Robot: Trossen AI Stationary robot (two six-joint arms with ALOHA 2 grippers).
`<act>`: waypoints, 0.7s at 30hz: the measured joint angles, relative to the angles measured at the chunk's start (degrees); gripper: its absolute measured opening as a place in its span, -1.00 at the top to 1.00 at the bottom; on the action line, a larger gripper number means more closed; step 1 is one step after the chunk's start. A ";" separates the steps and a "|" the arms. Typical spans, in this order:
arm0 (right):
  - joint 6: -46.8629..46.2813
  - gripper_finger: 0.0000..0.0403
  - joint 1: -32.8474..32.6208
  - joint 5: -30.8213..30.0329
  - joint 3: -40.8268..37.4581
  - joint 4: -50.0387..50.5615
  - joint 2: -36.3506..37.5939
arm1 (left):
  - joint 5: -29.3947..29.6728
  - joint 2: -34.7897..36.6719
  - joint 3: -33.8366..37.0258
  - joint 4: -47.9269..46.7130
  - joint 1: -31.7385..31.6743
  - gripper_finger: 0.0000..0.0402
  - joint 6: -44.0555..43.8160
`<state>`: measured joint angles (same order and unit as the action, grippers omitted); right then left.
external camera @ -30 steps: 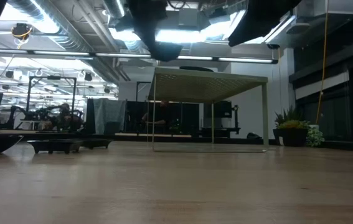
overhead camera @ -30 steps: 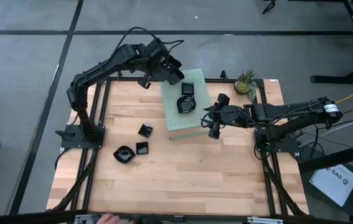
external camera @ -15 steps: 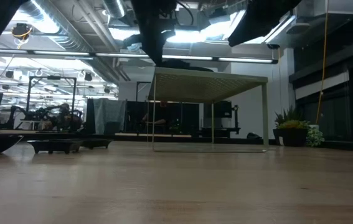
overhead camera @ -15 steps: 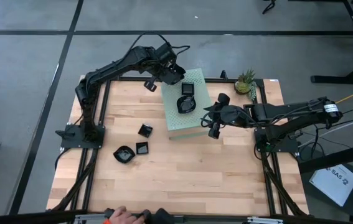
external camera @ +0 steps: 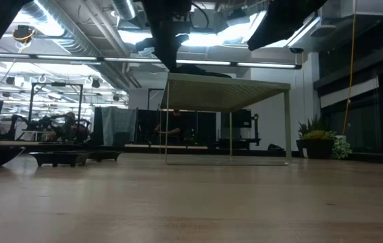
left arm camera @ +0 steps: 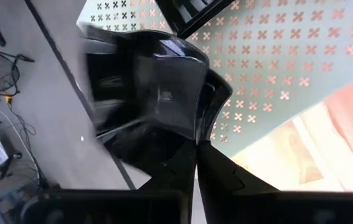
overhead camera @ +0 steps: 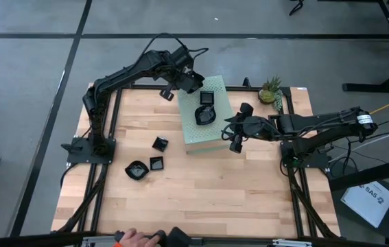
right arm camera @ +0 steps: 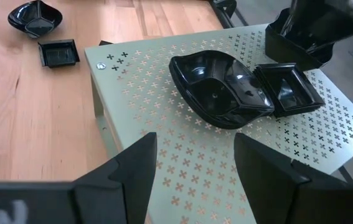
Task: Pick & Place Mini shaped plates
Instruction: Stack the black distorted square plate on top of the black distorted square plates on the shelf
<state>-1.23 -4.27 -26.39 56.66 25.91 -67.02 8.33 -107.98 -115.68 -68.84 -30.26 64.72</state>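
We have the left gripper point(overhead camera: 189, 80) at the far left corner of the pale green perforated box point(overhead camera: 216, 136), its fingers clamped on a wavy-rimmed black plate point(left arm camera: 157, 81). The plate hangs above the box top, beside the small square plate point(right arm camera: 286, 90) and the wavy-rimmed plate point(right arm camera: 221, 89) already resting there, which touch each other.

For the release, we judge it best to level the held plate, lower it onto bare green surface clear of the two neighbours and the edge, then open.

Orientation: the held plate looks tilted, bowl facing the wrist camera; being wavy-rimmed with pointed ends, it has a long axis. The resting wavy plate's long axis runs diagonally to the box's length.

The right gripper point(overhead camera: 237, 132) waits spread open at the box's right side. Three plates point(overhead camera: 147, 158) remain on the table.
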 joint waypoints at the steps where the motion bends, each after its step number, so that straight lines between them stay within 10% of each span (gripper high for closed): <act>1: 0.02 -0.05 0.00 0.00 0.00 0.00 0.00 | -0.03 0.00 0.00 0.00 -0.03 0.92 -0.43; 21: -0.22 -0.05 0.00 0.01 0.00 0.00 0.00 | -0.45 0.01 0.00 -0.23 -0.66 0.73 -3.40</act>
<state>-1.45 -4.27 -26.39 56.66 25.91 -67.02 7.88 -107.98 -115.68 -69.07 -30.92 61.31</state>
